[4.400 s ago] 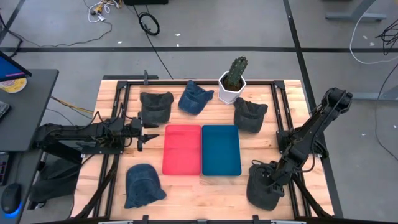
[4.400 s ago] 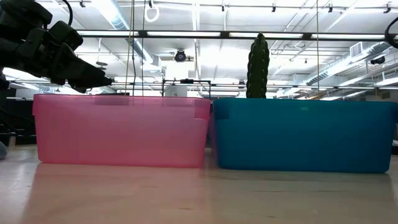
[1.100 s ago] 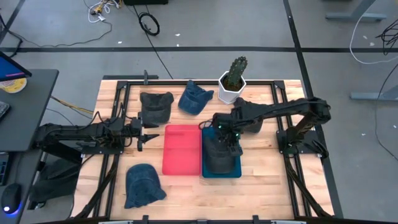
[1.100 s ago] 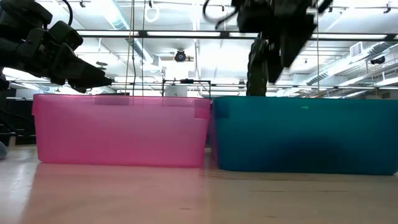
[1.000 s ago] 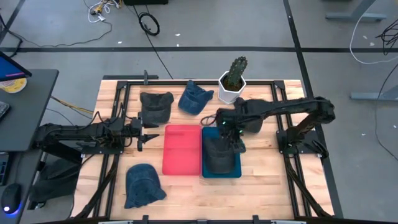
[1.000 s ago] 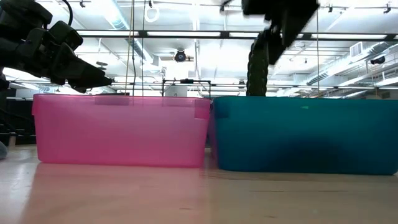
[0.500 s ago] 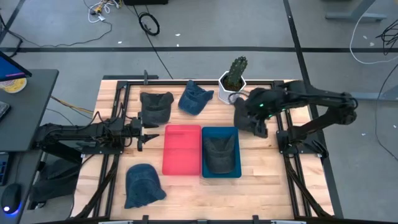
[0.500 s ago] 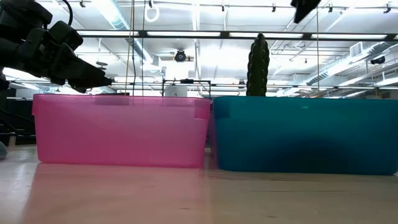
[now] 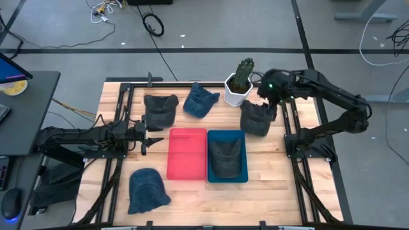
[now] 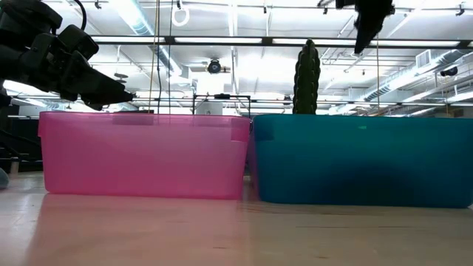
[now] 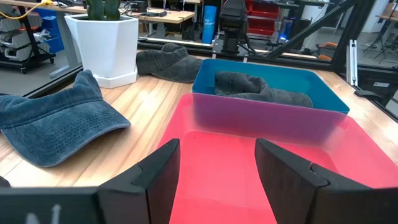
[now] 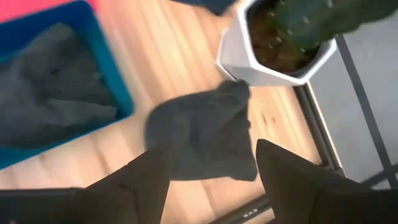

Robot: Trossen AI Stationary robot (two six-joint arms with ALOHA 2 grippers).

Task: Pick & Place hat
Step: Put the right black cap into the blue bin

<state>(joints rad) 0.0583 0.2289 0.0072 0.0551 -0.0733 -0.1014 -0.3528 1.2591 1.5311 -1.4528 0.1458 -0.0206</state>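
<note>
A dark grey hat [image 9: 225, 157] lies inside the blue bin [image 9: 243, 171]; it shows again as the grey hat [image 11: 261, 87] in the left wrist view. Another dark grey hat [image 9: 256, 120] lies on the table beside the cactus pot [image 9: 238, 89]. My right gripper [image 12: 211, 180] hangs open high above this hat [image 12: 199, 134], touching nothing, and also shows as the right gripper [image 10: 366, 22] at the top of the low view. My left gripper [image 11: 217, 168] waits open at the left end of the red bin [image 9: 187, 153], holding nothing.
A dark grey hat [image 9: 160, 108] and a blue hat [image 9: 201, 100] lie at the far side of the table, and one more blue hat [image 9: 146, 190] lies near the front left. Black frame rails [image 9: 289, 121] run along both table sides. The cactus [image 10: 307, 77] stands tall behind the bins.
My right gripper has risen from over the blue bin and swung toward the table's far right, rolling as it went, until it hangs over the dark grey hat by the cactus pot. The grey hat in the blue bin has come there from the table's front right.
</note>
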